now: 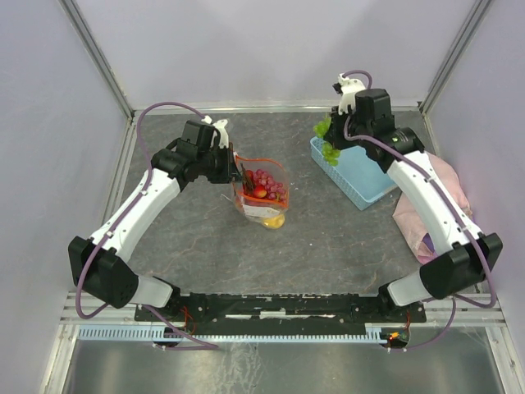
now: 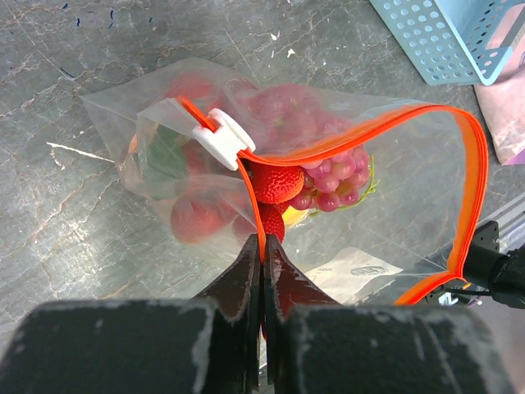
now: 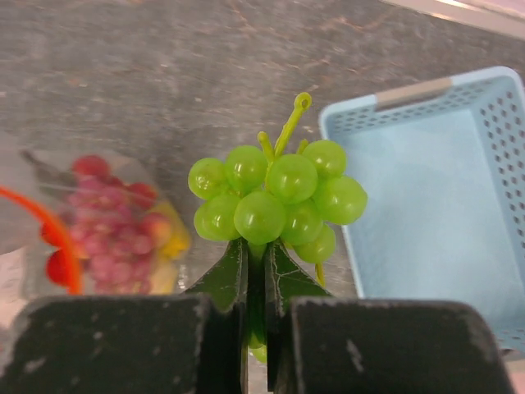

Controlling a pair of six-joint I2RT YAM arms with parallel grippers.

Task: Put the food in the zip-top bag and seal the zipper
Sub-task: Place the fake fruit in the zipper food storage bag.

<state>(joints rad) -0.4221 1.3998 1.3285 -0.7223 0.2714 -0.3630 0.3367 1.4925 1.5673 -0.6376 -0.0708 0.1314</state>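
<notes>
the zip-top bag point(image 1: 262, 197) sits near the middle of the counter point(image 1: 328, 246), mouth gaping, with strawberries point(image 2: 277, 182), purple grapes point(image 2: 332, 185) and a yellow fruit point(image 1: 275, 220) inside. its film looks thin, crinkly and slippery, so i judge the stiffer orange zipper point(image 2: 369, 131) the only sound place to hold. the white slider point(image 2: 220, 138) rests at the strip's ten o'clock end in the left wrist view. the left jaws are pinched tight on that strip. at two o'clock from the bag, the right jaws are clamped on a light, bumpy bunch of green grapes point(image 3: 279, 201), by the ten o'clock corner of the blue basket point(image 3: 426, 246).
</notes>
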